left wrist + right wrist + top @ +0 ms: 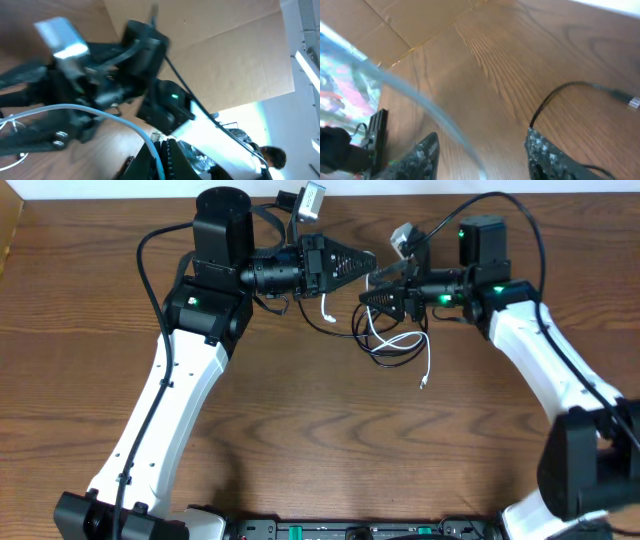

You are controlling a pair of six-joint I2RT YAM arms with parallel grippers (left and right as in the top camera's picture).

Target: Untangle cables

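While the white cable lies looped on the table under my two grippers, beside the black cable, one strand of it rises into my left gripper, which is clenched on it. My right gripper is released, fingers apart, with that pale strand passing between them.

I count two arms over the one bench: the left arm and the right arm. That makes two hands, the left hand and the right hand, with two fingers each, four in all. At the far middle lie two thin cables: one white cable and one black cable.
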